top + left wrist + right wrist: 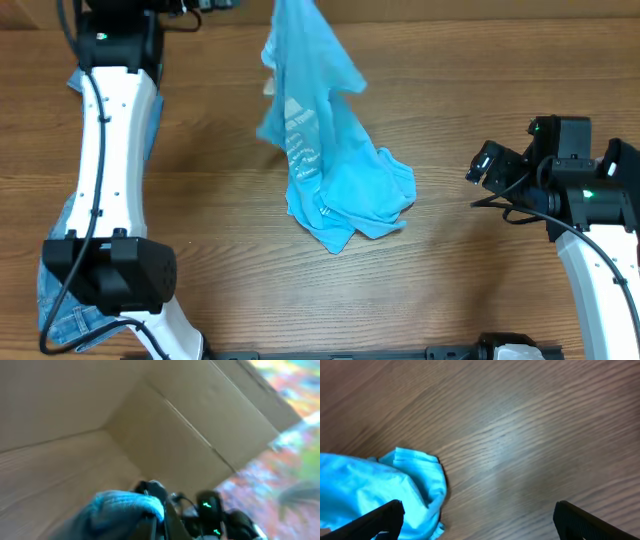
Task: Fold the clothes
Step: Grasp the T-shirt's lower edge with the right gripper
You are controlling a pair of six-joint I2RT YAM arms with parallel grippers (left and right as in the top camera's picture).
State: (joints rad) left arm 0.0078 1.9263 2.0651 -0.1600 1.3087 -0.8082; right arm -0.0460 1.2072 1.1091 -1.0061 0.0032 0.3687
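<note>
The light sky-blue T-shirt [330, 160] hangs lifted from the top edge of the overhead view, with pale lettering showing on it. Its lower part rests bunched on the wooden table [480, 290]. My left gripper [159, 519] is shut on a fold of the T-shirt [122, 507]; in the overhead view its fingers are out of frame at the top. My right gripper [482, 163] is open and empty, low over the table to the right of the shirt. In the right wrist view its fingers [480, 516] are spread wide, with the shirt's edge [395, 485] by the left finger.
Denim jeans [62, 300] lie at the left edge under my left arm. A cardboard wall [165, 420] fills the left wrist view. My right arm's base [600, 250] stands at the right.
</note>
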